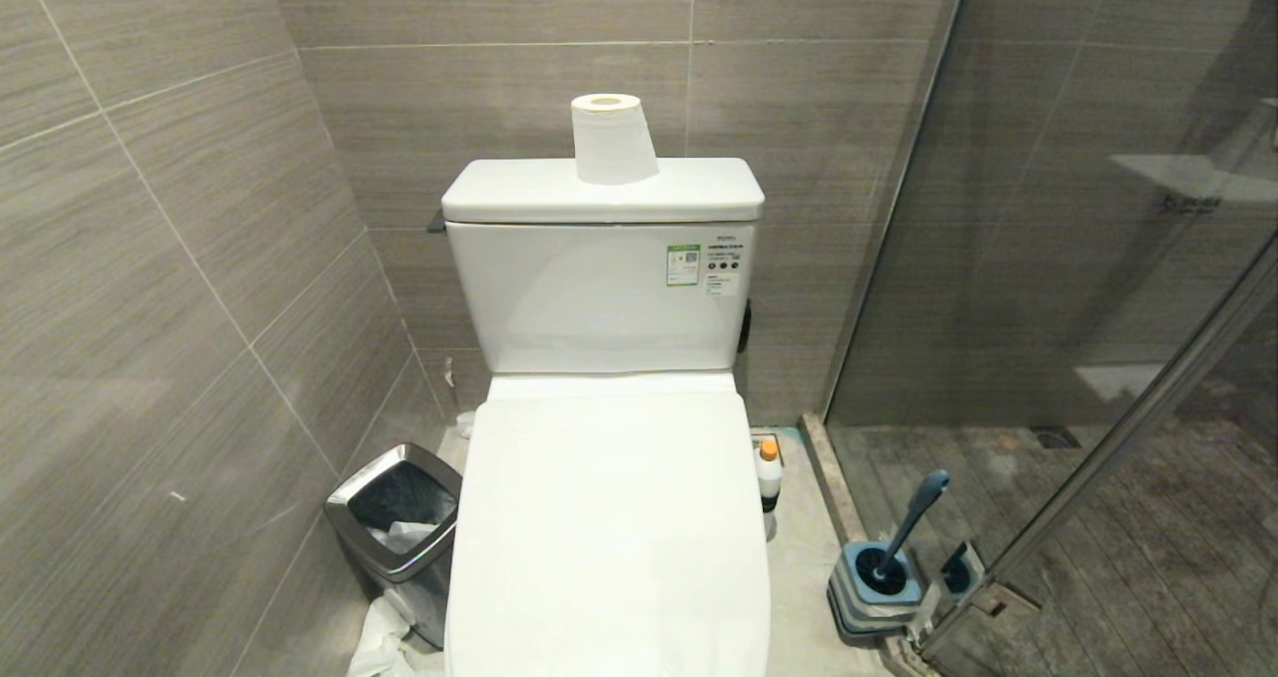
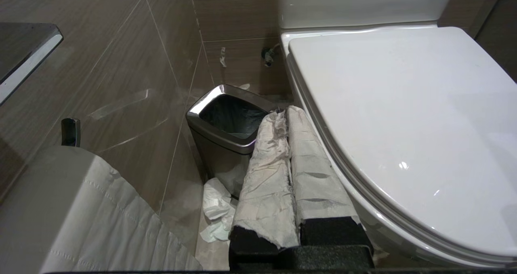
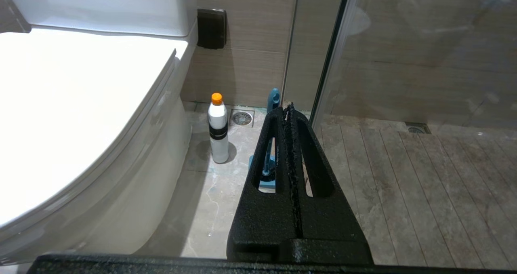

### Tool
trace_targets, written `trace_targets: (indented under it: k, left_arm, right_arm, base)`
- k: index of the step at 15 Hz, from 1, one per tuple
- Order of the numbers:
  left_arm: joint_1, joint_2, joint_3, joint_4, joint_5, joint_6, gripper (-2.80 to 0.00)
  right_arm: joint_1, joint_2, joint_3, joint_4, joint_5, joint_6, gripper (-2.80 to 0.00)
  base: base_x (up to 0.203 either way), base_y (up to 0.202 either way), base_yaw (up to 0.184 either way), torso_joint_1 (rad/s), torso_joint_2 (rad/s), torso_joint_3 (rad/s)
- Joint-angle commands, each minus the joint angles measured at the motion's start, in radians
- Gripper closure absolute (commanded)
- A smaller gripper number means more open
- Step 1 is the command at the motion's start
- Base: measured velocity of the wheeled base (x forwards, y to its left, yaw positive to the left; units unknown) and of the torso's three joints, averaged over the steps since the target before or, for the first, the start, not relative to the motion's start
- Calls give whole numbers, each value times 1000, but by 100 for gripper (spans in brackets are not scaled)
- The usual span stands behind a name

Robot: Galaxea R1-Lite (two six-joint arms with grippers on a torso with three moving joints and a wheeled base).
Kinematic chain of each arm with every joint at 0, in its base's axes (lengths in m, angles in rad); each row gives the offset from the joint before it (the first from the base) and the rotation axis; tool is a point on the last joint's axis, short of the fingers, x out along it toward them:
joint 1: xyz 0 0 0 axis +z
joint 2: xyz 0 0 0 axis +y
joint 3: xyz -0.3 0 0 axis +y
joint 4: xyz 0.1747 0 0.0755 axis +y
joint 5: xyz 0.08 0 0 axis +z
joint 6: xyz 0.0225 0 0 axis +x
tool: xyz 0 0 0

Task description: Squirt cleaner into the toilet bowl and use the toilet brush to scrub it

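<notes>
Left gripper (image 2: pixel 282 116), wrapped in white paper, is closed and holds nothing, poised beside the toilet's left flank. Right gripper (image 3: pixel 288 108) is closed and empty, above the floor on the toilet's right side.

Toilet bowl (image 1: pixel 609 527): lid down, covering it entirely. Steel bin (image 1: pixel 399 527) on its left holds a black liner and crumpled paper; more paper (image 2: pixel 216 209) lies on the floor beside it.

Toilet brush (image 1: pixel 911 522) stands tilted in its square blue base (image 1: pixel 874 587) by the glass shower screen (image 1: pixel 1048 258). Cleaner bottle (image 1: pixel 769 472) stands upright between toilet and brush, label unreadable.

Tank (image 1: pixel 599 288) bears a green-and-white sticker (image 1: pixel 683 265), text illegible. A paper roll (image 1: pixel 611 138) sits on top.
</notes>
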Motion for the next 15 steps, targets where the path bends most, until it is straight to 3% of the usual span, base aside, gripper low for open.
trace_targets:
  k: [1,15]
  left_arm:
    - [0,1,2,-2,0,0,0]
    - [0,1,2,-2,0,2,0]
  right_arm:
    - [0,0,25,-1,0,-1,0]
    - [0,0,25,1,2,-9,0]
  base:
    - [0,0,0,0,0,0]
    - [0,0,0,0,0,0]
